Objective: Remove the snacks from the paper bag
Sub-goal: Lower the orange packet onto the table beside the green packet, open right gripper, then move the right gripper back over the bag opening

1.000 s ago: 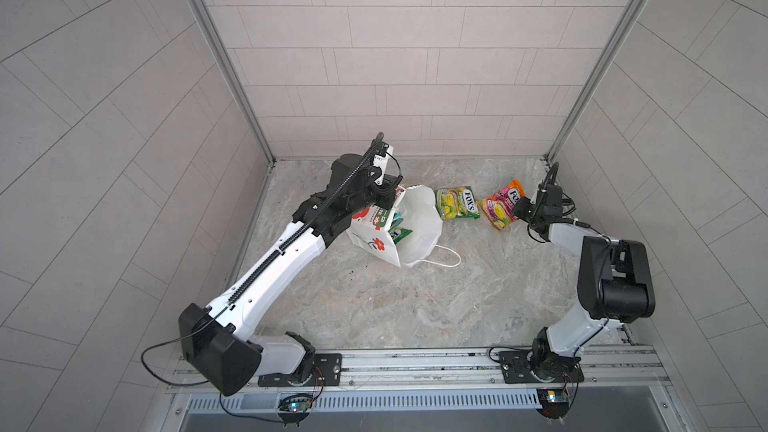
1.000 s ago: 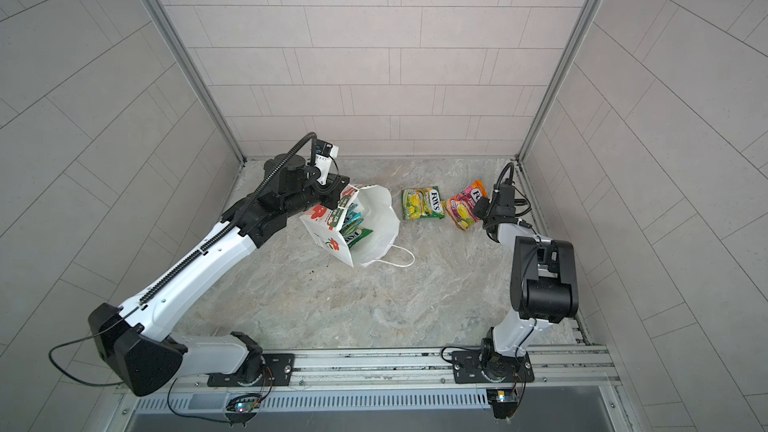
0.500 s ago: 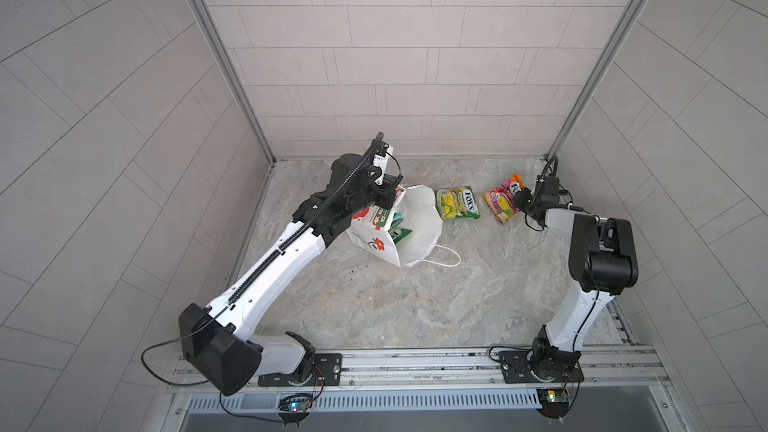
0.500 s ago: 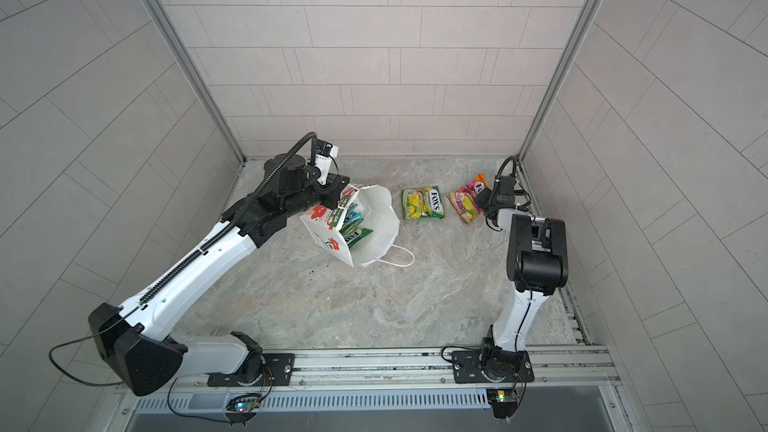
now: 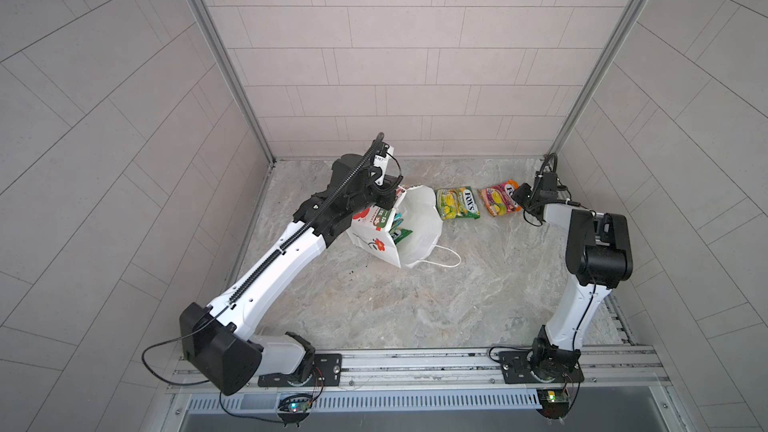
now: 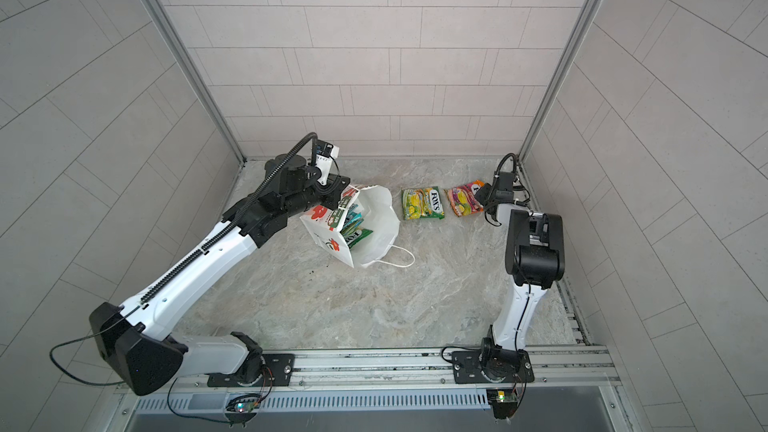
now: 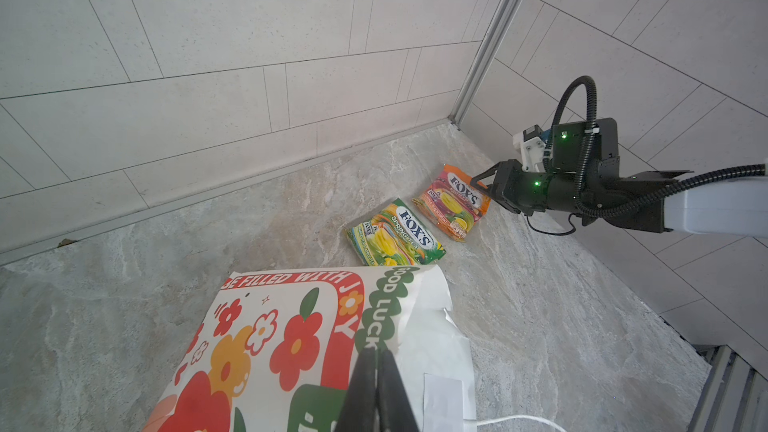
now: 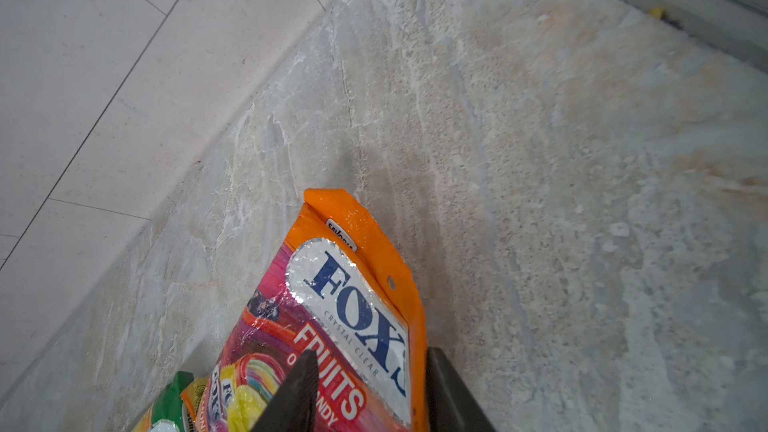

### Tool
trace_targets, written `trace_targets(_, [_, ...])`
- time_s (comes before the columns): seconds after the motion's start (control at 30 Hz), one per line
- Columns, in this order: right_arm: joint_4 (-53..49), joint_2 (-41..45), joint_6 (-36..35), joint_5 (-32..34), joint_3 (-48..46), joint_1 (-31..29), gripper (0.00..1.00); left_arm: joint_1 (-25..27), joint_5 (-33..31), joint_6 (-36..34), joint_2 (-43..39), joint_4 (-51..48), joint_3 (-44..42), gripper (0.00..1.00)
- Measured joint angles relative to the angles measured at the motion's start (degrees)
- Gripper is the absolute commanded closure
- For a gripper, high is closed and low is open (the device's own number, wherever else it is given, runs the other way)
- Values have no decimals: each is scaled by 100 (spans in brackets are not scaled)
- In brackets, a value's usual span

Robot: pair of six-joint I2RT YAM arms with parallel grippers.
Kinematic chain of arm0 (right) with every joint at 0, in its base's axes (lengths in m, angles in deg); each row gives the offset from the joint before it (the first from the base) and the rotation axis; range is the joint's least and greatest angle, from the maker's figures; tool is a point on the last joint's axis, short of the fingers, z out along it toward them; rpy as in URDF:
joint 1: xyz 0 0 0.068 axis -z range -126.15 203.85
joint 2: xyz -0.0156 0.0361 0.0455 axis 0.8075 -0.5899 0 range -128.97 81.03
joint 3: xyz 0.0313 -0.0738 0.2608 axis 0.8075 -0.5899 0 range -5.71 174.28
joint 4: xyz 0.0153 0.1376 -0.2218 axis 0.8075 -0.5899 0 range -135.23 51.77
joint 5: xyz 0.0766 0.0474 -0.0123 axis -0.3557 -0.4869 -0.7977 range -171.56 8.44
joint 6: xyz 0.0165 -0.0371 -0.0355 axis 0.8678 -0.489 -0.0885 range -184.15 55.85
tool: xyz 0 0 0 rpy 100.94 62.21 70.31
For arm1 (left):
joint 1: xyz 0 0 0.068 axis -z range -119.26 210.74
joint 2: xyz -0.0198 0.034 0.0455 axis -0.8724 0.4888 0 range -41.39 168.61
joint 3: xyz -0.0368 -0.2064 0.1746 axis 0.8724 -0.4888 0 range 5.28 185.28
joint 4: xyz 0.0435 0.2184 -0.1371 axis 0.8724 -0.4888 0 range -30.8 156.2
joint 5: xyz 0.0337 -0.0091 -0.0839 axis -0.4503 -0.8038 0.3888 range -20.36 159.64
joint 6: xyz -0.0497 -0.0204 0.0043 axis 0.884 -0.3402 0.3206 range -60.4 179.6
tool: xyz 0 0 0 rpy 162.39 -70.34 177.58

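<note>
The white paper bag (image 5: 415, 222) (image 6: 376, 222) (image 7: 270, 347) with red flowers stands tilted, mouth towards the right. My left gripper (image 5: 388, 201) (image 6: 343, 201) (image 7: 376, 357) is shut on its upper rim. Several green and teal snacks (image 5: 401, 230) (image 6: 355, 228) show inside. A green-yellow packet (image 5: 457, 203) (image 6: 422, 203) (image 7: 395, 238) lies flat on the floor beside the bag. Right of it lies the orange-pink packet (image 5: 498, 201) (image 6: 463, 201) (image 7: 453, 205) (image 8: 353, 305). My right gripper (image 5: 519, 195) (image 6: 482, 195) (image 7: 478, 189) (image 8: 372, 353) is open, its jaws standing either side of that packet's right end.
Tiled walls close in the marble floor at the back and both sides. The right gripper works close to the back right corner post (image 5: 557, 143). The bag's white cord handle (image 5: 444, 257) lies on the floor to the right of the bag. A metal rail (image 5: 415, 363) runs along the front.
The right gripper's jaws have opened from shut, and the orange-pink packet now lies flat on the floor. The right arm's elbow has swung inwards. The left arm and bag have not moved.
</note>
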Motion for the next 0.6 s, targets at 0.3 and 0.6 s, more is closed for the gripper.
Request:
trace_targets(0.3, [-57,901,-205,-92,-575,0,50,0,22,2,0,2,0,100])
trace_targets(0.6, [-367,2345,-422,-398,-1451,-50,50,0,28,0,0,2,0,100])
